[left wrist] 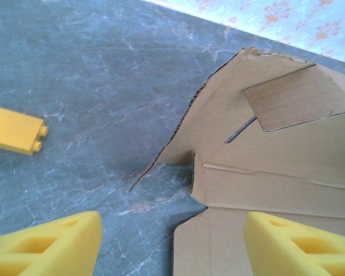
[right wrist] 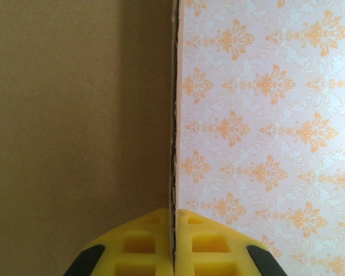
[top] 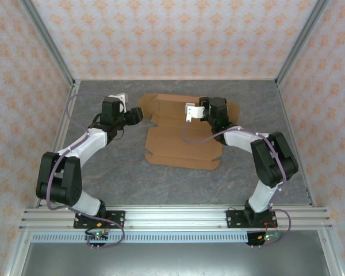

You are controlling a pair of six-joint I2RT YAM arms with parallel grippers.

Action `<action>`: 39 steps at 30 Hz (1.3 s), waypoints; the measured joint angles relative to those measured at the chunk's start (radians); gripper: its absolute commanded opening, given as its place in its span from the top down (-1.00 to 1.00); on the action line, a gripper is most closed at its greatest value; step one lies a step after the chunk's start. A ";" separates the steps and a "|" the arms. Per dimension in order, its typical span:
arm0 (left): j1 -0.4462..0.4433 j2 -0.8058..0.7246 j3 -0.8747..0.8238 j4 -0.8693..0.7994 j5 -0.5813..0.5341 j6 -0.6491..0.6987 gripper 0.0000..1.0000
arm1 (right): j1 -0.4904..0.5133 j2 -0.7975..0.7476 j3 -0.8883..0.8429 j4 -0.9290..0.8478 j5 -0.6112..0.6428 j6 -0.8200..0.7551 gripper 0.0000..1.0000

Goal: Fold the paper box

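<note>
The paper box point(top: 181, 141) is a flat brown die-cut cardboard sheet lying mid-table, with flaps and slits at its far side. My left gripper point(top: 140, 113) sits at the sheet's far left corner. In the left wrist view it point(left wrist: 172, 247) is open, its yellow fingers point(left wrist: 46, 244) wide apart, with a notched flap point(left wrist: 276, 172) of the sheet and bare table between them. My right gripper point(top: 209, 104) is over the far right part of the sheet. In the right wrist view it point(right wrist: 175, 244) is shut on the thin edge of a raised cardboard flap point(right wrist: 75, 115).
A small yellow block point(left wrist: 14, 131) lies on the grey table point(top: 103, 178) to the left of the sheet. Patterned walls and metal frame posts point(top: 49, 43) enclose the table on three sides. Both arm bases stand on the near rail point(top: 172, 215).
</note>
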 measured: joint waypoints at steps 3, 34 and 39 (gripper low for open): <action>0.001 0.000 0.000 -0.002 0.000 0.009 -0.43 | 0.005 0.003 -0.001 0.005 0.000 0.000 1.00; 0.147 0.362 0.352 -0.100 0.399 0.313 -0.68 | 0.005 0.018 0.045 -0.035 0.000 -0.026 1.00; 0.150 0.464 0.439 -0.130 0.462 0.323 -0.67 | 0.005 0.020 0.052 -0.042 0.000 -0.027 1.00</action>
